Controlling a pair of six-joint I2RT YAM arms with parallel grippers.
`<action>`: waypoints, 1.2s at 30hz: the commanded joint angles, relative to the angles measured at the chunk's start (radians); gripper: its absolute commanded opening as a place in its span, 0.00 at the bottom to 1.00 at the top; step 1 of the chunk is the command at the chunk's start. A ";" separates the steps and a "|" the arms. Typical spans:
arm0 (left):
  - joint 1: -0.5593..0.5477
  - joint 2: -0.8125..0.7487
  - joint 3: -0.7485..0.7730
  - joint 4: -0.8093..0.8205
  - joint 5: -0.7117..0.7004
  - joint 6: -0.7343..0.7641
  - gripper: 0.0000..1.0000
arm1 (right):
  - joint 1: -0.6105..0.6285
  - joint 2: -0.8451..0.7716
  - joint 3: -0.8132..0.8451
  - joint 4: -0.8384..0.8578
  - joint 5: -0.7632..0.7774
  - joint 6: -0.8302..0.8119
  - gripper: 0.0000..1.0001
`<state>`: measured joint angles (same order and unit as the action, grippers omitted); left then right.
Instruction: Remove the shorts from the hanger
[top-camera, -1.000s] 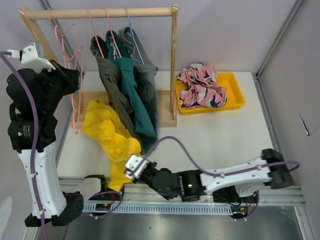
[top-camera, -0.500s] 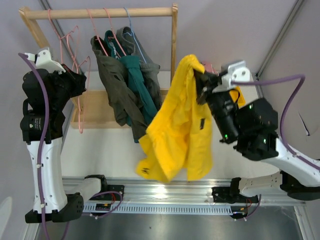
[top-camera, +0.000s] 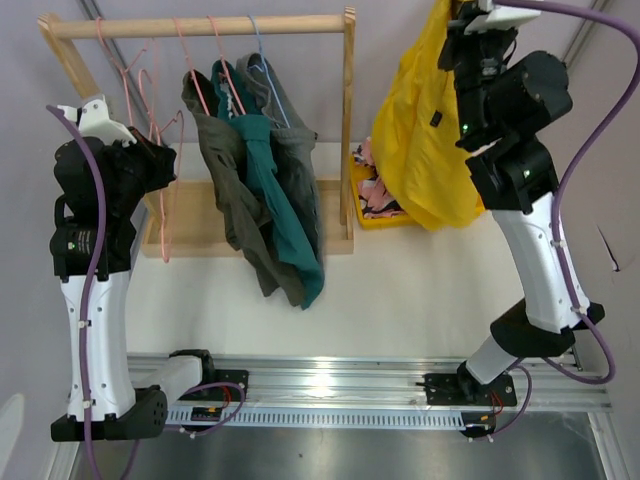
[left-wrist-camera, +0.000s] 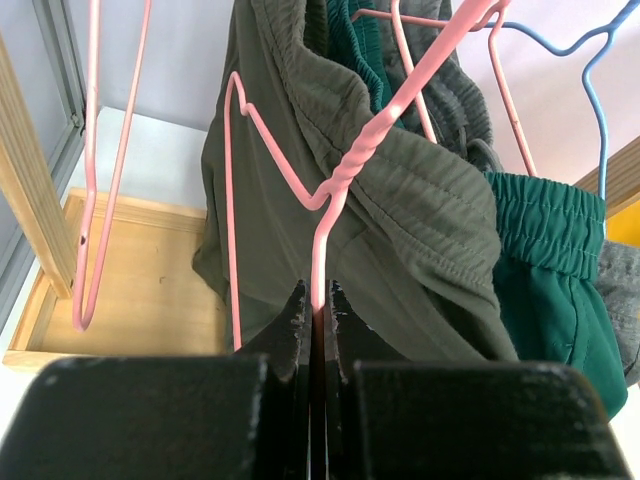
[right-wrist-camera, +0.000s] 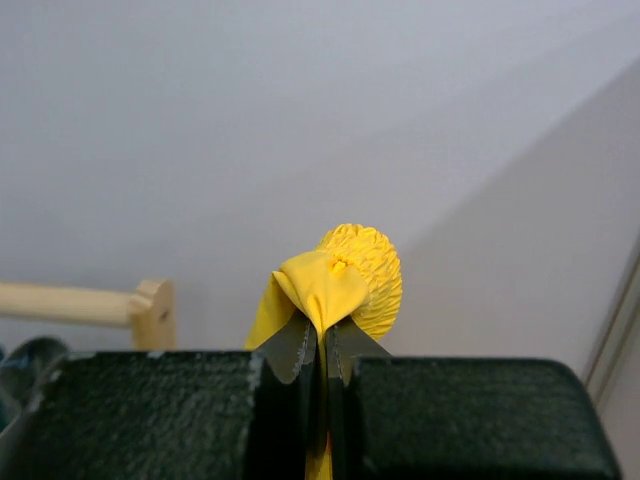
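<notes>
While the right arm swings up and back, the yellow shorts (top-camera: 420, 150) travel with it: a second ago they hung in the claw over the counter (top-camera: 430, 290) near the front edge, half a second ago they dangled in mid-air. Now they hang full length from the right claw (top-camera: 458, 28), high at the back right. In the right wrist view the two fingers are pressed together on a bunched fold of the yellow cloth (right-wrist-camera: 350, 275).

Below the hanging cloth sits a yellow tray (top-camera: 372, 221) just right of the rack's post, with the pink patterned shorts (top-camera: 368, 190) already inside, mostly hidden.

On the left, the left claw (top-camera: 165, 165) has stayed beside the rack, its fingers shut tight on the wire of a pink hanger (left-wrist-camera: 330, 190) that looks bare. Just to its right, three pairs remain on hangers under the wooden rail (top-camera: 200, 25): the olive shorts (top-camera: 235, 190), the teal shorts (top-camera: 285, 220) and the grey shorts (top-camera: 290, 130), crowded and overlapping.

So the yellow pair is off its hanger and seems headed for the tray. Two of five appear dealt with, and the next move is likely lowering and letting go over the tray.
</notes>
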<state>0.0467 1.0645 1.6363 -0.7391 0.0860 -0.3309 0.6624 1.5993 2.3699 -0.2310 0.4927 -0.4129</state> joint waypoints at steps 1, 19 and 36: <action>-0.002 -0.008 -0.001 0.061 0.021 0.013 0.00 | -0.122 0.033 0.103 0.140 -0.121 0.009 0.00; -0.004 0.008 0.022 0.056 0.005 0.023 0.00 | -0.475 0.238 -0.615 0.587 -0.424 0.506 0.00; -0.002 0.107 0.168 0.050 0.005 0.032 0.00 | -0.477 0.339 -1.169 0.727 -0.598 0.819 0.47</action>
<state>0.0467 1.1622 1.7363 -0.7193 0.0826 -0.3290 0.2070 1.8961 1.1511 0.5488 0.0132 0.3305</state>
